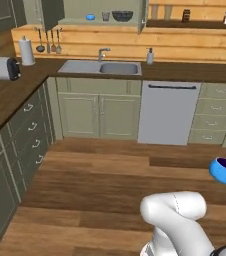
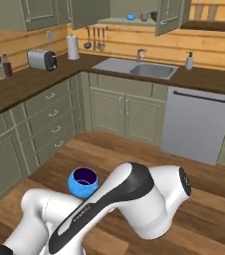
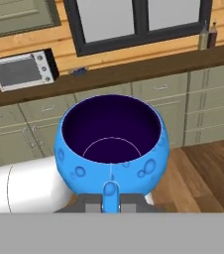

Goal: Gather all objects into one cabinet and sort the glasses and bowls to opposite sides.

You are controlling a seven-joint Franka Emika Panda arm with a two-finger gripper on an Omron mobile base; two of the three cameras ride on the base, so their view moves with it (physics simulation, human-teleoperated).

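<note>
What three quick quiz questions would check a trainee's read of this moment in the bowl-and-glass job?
1. True or false: the gripper is shut on a blue bowl.
2. What already stands on the open cabinet's shelf?
A. only a soap pump
B. a small blue bowl, a grey tumbler, a wide dark bowl
3. In the right base view, the held bowl hangs over the ____.

Key: 1 true; 2 B; 3 wooden floor.
</note>
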